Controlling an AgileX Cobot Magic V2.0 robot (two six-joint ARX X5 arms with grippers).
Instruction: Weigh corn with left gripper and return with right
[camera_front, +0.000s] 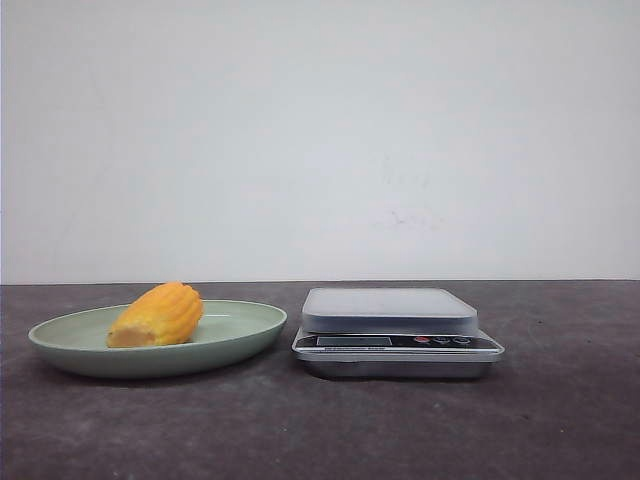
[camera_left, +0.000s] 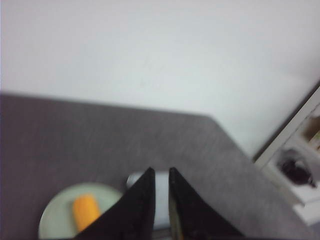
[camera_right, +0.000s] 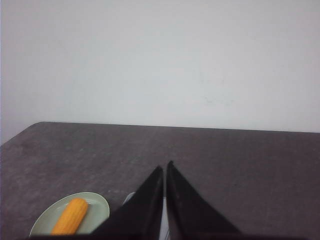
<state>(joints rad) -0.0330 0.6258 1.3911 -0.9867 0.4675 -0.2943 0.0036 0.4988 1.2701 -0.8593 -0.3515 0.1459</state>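
The corn (camera_front: 158, 315), a stubby yellow-orange cob, lies on a pale green plate (camera_front: 250, 325) at the table's left. A grey kitchen scale (camera_front: 390, 310) stands just right of the plate with nothing on its platform. Neither gripper shows in the front view. In the left wrist view my left gripper (camera_left: 160, 171) is high above the scale (camera_left: 161, 200), its black jaws a narrow gap apart and empty, with the corn (camera_left: 86, 212) off to one side. In the right wrist view my right gripper (camera_right: 165, 166) is empty with its jaws almost together, and the corn (camera_right: 70, 216) lies on the plate (camera_right: 100, 207).
The table (camera_front: 560, 420) is dark grey with a white wall behind it. A white shelf frame (camera_left: 290, 145) stands beyond the table's edge in the left wrist view. The scale's display and buttons (camera_front: 440, 341) face the front.
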